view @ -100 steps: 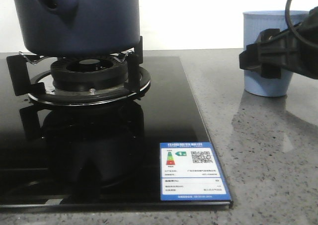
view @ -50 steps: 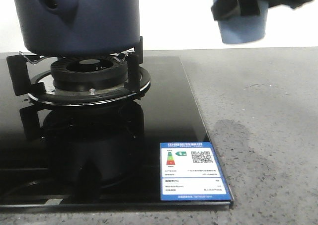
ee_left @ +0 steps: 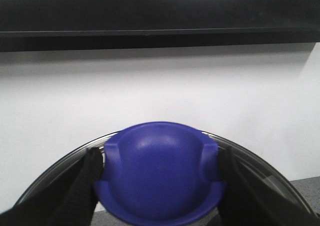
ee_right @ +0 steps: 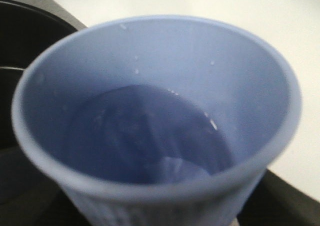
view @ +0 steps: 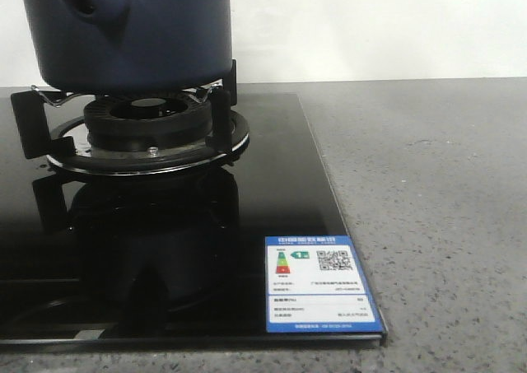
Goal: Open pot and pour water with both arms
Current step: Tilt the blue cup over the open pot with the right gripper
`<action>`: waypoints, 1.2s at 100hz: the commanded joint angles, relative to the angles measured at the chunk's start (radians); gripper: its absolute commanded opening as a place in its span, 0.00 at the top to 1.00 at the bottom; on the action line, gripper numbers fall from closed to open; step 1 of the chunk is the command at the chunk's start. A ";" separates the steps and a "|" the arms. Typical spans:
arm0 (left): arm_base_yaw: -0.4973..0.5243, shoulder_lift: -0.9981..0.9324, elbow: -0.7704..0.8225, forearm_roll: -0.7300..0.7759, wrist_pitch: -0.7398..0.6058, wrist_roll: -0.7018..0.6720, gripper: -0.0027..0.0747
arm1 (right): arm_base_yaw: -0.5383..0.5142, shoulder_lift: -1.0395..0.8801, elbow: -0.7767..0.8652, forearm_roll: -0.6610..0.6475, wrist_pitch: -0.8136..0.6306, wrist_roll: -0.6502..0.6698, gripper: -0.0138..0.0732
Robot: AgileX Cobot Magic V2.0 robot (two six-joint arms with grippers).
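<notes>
The dark navy pot [view: 140,27] sits on the burner grate [view: 148,122] at the far left; its stubby hollow handle [view: 95,6] faces the camera, and its top is cut off by the picture's edge. Neither gripper shows in the front view. In the left wrist view my left gripper [ee_left: 159,191] is shut on the blue knob [ee_left: 160,166] of a glass lid [ee_left: 262,163], held up in front of a white wall. In the right wrist view my right gripper [ee_right: 155,213] is shut on the light blue cup [ee_right: 235,71], which holds water [ee_right: 140,131].
A black glass stove top [view: 272,192] with an energy label [view: 319,284] at its front right corner lies on the grey speckled counter [view: 436,184]. A dark rounded shape [ee_right: 20,31] lies behind the cup in the right wrist view.
My right gripper lifted the cup off the counter at the right, up and to the left, and both have gone out of the top of the front view. The pot has not moved.
</notes>
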 commanded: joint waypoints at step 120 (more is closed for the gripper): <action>0.003 -0.026 -0.037 0.002 -0.101 -0.002 0.51 | 0.224 0.249 -0.433 -0.790 0.333 -0.002 0.46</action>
